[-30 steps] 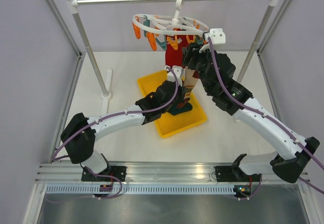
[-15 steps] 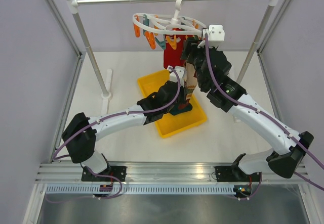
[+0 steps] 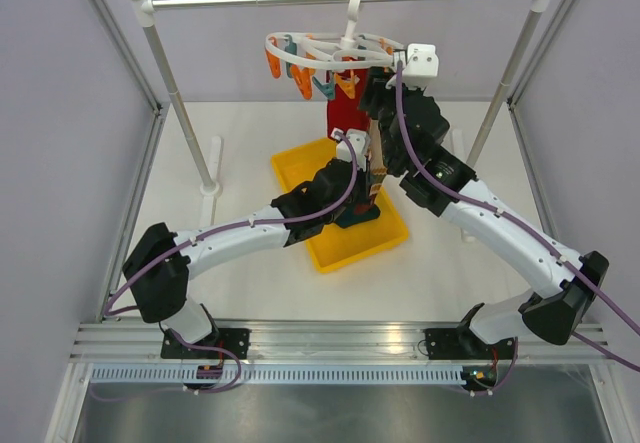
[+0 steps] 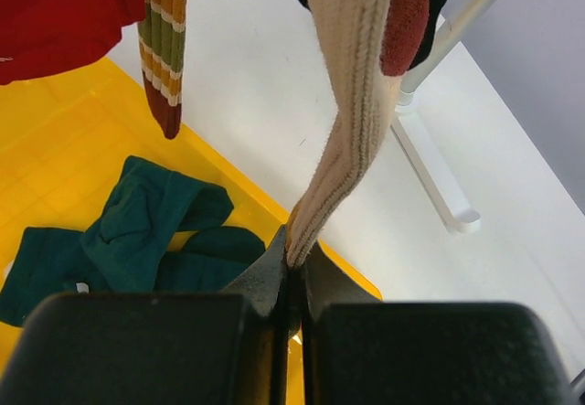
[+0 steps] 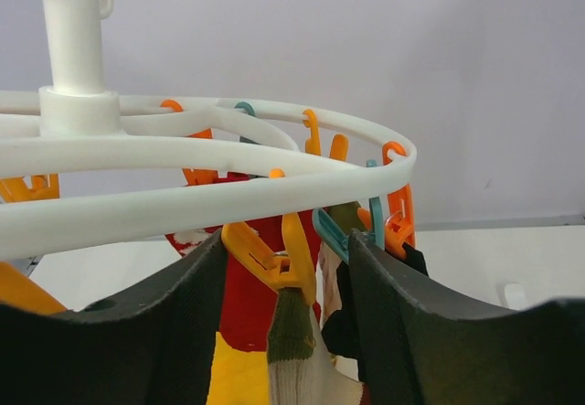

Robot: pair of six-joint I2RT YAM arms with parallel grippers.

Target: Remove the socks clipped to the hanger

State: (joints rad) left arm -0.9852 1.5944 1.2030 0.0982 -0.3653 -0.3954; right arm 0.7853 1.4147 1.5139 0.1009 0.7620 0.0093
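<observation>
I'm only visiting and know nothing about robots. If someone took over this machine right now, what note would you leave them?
Left gripper: fingers shut on the toe of the cream ribbed sock, which hangs from above.
Right gripper: fingers open, one either side of an orange clip on the hanger.
Done: teal socks lie in the yellow tray.
Left to do: the cream sock, a red sock and a striped sock hang unreleased; probably squeeze that clip next.
</observation>
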